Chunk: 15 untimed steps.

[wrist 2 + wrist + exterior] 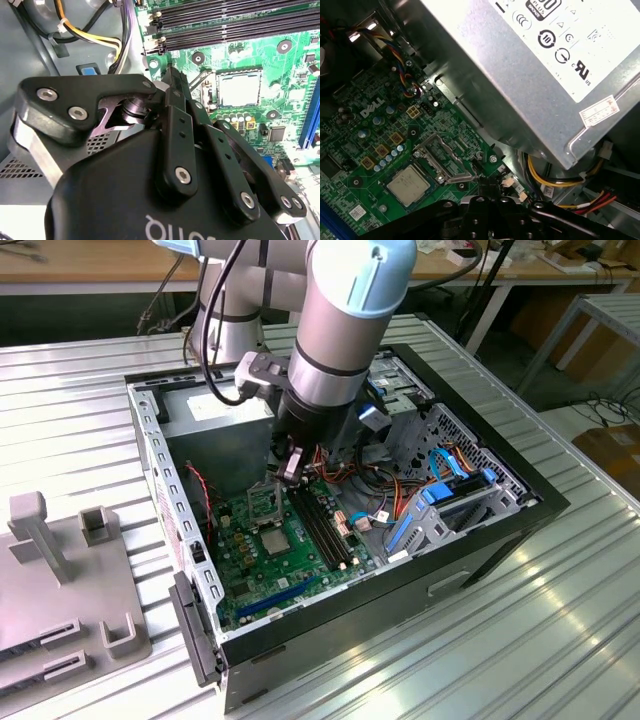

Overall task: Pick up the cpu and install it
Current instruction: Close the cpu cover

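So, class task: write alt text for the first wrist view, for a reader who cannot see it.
A silver-topped cpu sits in its socket on a green motherboard, with the socket's metal frame swung open beside it. The black gripper points towards the frame's edge. A grey metal power supply box looms above the board, with yellow and orange cables beneath it.

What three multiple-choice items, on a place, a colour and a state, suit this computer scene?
1. Where is the cpu?
A. Flat on the motherboard, beside the socket frame
B. On the power supply
C. Outside the case

2. What colour is the motherboard?
A. Blue
B. Green
C. Black

3. The computer case is:
A. Closed
B. Standing upright
C. Lying with its side open

Answers: 1 A, its silver top lies by the frame; 2 B, the board is green; 3 C, the interior is exposed.
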Tool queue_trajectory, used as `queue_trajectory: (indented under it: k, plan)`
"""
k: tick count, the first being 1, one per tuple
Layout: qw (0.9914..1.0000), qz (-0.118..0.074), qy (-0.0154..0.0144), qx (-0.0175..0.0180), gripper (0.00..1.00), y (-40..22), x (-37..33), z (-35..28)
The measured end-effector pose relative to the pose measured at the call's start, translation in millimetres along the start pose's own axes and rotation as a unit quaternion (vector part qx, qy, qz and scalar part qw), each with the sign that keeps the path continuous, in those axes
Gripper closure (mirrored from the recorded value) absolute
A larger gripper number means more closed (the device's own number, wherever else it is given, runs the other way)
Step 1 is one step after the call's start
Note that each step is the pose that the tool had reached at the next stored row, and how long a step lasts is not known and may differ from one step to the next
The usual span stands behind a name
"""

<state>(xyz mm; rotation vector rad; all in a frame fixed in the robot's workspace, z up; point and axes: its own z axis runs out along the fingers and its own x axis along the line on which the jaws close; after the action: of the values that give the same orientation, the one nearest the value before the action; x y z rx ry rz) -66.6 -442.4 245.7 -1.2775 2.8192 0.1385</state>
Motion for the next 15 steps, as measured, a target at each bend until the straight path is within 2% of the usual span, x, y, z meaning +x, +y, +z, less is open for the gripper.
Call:
queue_trajectory:
  k: [15]
  plan:
    - [0.99986,-0.016,0.0011,-0.0012,0.89,2.4,2.8,-1.2]
